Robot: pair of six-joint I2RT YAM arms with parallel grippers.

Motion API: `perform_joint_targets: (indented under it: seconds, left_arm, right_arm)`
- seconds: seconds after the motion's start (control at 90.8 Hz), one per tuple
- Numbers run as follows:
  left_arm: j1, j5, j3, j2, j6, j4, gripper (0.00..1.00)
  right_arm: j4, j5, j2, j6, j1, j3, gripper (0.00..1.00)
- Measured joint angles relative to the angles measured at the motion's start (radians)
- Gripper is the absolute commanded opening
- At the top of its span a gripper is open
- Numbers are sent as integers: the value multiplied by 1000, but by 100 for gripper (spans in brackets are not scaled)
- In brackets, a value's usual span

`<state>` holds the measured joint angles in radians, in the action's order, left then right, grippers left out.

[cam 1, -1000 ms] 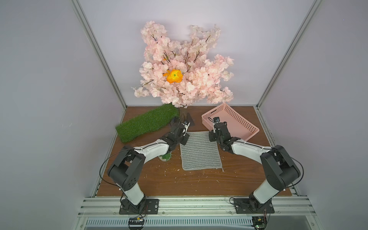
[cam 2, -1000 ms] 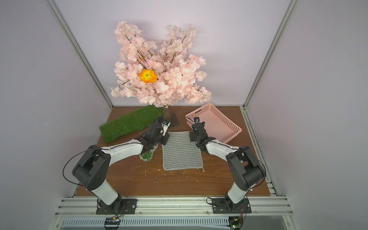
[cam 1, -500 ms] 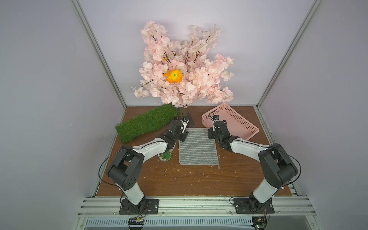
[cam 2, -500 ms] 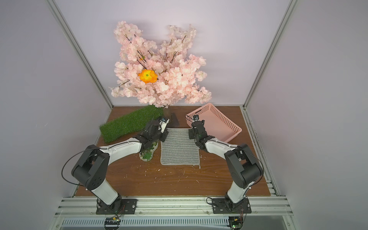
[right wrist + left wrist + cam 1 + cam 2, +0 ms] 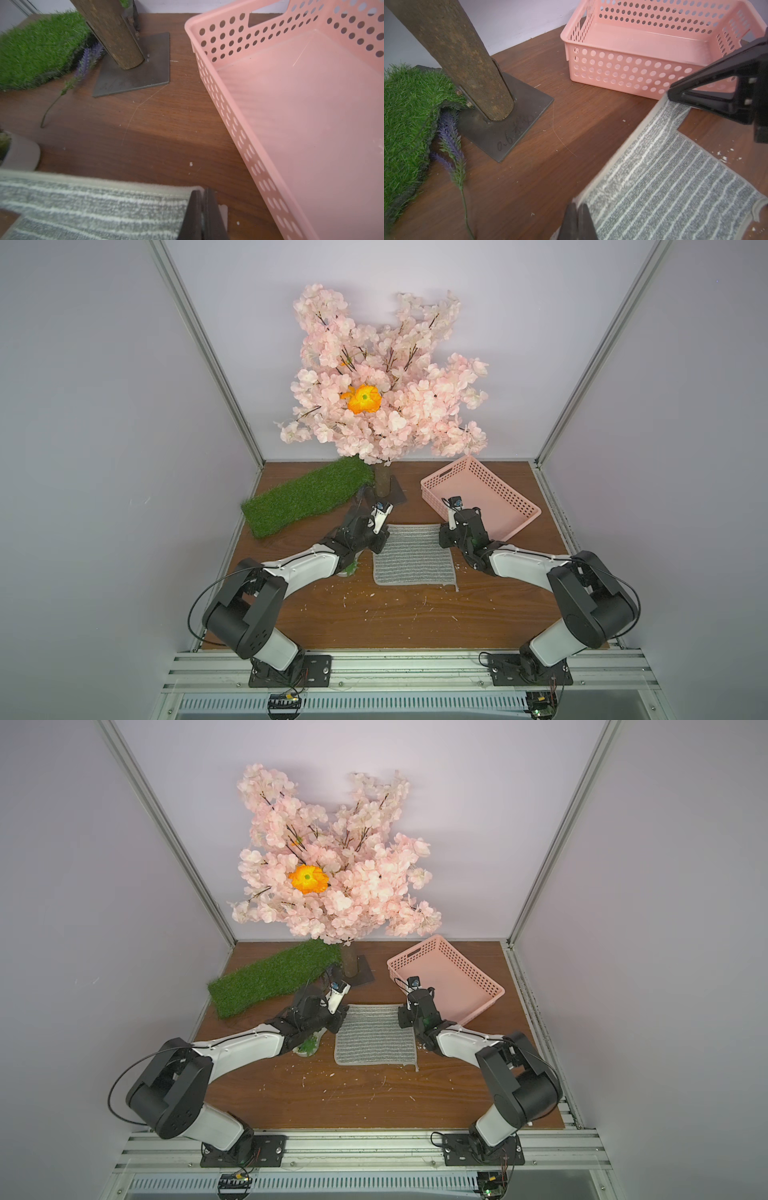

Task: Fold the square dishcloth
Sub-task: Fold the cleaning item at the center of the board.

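The square dishcloth [image 5: 411, 558] [image 5: 374, 1040] is grey with thin whitish stripes and lies in the middle of the brown table in both top views. My left gripper [image 5: 383, 537] [image 5: 578, 207] is shut on its far left corner. My right gripper [image 5: 445, 536] [image 5: 202, 194] is shut on its far right corner. In the left wrist view the far edge of the dishcloth [image 5: 654, 182] hangs raised between the two grippers. The rest of it rests on the wood. The dishcloth's [image 5: 93, 207] pale hem runs up to the right gripper's tips.
An empty pink basket [image 5: 494, 502] sits just behind and right of the right gripper. A green grass mat [image 5: 307, 499] lies at the back left. The blossom tree's trunk [image 5: 382, 485] stands on a metal plate [image 5: 512, 128]. A small plant pot [image 5: 351, 570] sits under the left arm. A lavender sprig [image 5: 450, 141] lies near the mat.
The dishcloth's near edge has slid away from the table's front, and the cloth looks shorter from front to back. Both grippers have stayed shut on its far corners.
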<state>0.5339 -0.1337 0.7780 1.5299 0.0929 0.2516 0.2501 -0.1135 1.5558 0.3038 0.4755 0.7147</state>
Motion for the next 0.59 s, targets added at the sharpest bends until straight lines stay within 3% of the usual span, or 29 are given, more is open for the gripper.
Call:
perform_joint_targets:
  seconds: [0.594]
  left_arm:
    - [84,14,-128,-86,-64,-21,0]
  right_arm:
    - [5,63,-194,112,18,-217,0]
